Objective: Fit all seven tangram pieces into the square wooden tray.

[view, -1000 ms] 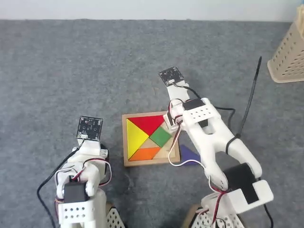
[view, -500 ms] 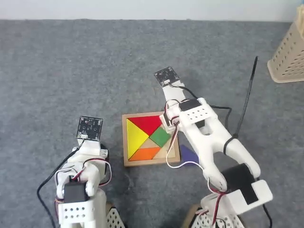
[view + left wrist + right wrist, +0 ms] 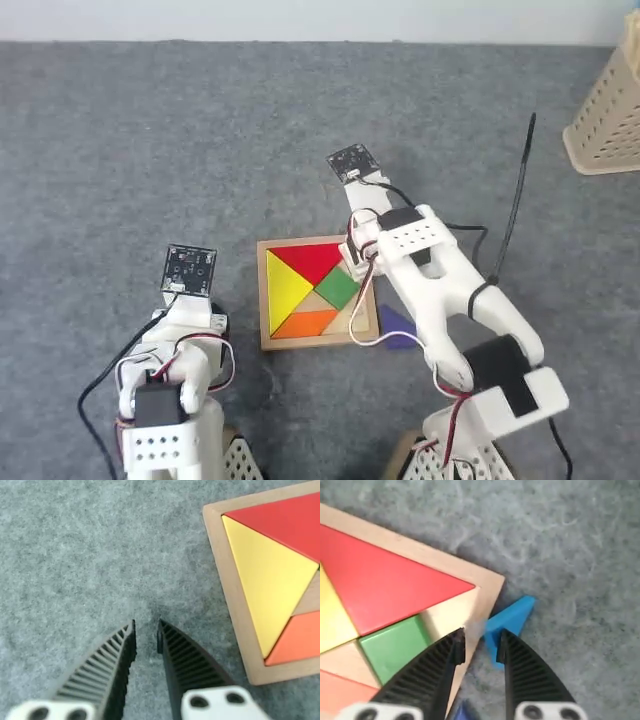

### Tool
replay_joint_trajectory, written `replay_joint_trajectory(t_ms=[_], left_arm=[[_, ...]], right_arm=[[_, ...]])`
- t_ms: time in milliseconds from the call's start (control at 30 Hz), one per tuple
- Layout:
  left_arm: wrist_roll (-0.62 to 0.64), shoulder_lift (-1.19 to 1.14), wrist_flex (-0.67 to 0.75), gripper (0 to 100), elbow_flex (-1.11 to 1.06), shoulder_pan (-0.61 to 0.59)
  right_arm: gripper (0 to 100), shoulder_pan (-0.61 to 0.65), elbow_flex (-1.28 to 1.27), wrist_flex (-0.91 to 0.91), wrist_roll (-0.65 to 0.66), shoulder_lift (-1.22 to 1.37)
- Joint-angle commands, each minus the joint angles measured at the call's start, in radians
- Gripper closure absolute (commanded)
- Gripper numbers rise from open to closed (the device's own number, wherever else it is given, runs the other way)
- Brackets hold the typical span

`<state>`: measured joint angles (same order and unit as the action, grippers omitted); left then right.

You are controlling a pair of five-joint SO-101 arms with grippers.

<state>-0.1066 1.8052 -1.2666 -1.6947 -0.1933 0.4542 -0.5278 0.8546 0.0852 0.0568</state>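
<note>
Square wooden tray [image 3: 485, 582]: lies on the grey carpet [image 3: 150, 130], its corner rim directly under one fingertip of the right gripper [image 3: 480, 635].
Seated pieces: a large red triangle [image 3: 395, 590], a large yellow triangle [image 3: 270, 590], a green square [image 3: 395, 647] and an orange piece [image 3: 300, 640] are in the tray. A bare wooden gap [image 3: 447, 615] lies just ahead of that fingertip.
Small blue wooden triangle [image 3: 510, 620]: on the carpet outside the corner, close against the rim, at the other fingertip.
Right gripper: fingers a little parted, clamping nothing.
Step in hand: probably grasping the blue triangle.
Doing it well: shift away from the tray so both fingers straddle the triangle and not the rim. Pinch flat edges, lift clear of the rim, then turn it to match the gap.
Dark purple piece [image 3: 400, 325]: on the carpet behind the right gripper, beside the tray.
Left gripper [image 3: 146, 625]: over carpet near the tray's far side, fingers narrowly apart, empty.
</note>
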Motion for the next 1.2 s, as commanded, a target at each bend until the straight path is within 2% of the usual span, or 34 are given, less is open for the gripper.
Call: replay_joint_trajectory(t_ms=[0, 367, 700, 900, 1167], left_arm=[[0.008, 0.023, 0.0, 93, 0.008, 0.003], [0.008, 0.023, 0.0, 93, 0.008, 0.003], [0.008, 0.023, 0.0, 93, 0.008, 0.003], [0.008, 0.023, 0.0, 93, 0.008, 0.003], [0.008, 0.023, 0.0, 93, 0.008, 0.003]], right_arm=[[88.6, -0.03, 0.075, 0.008, 0.023, 0.015], [89.0, -0.142, 0.086, 0.005, 0.023, 0.024], [88.2, -0.14, 0.101, 0.005, 0.023, 0.03], [77.9, -0.14, 0.11, 0.007, 0.028, 0.033], [77.5, -0.13, 0.112, -0.027, 0.031, 0.035]])
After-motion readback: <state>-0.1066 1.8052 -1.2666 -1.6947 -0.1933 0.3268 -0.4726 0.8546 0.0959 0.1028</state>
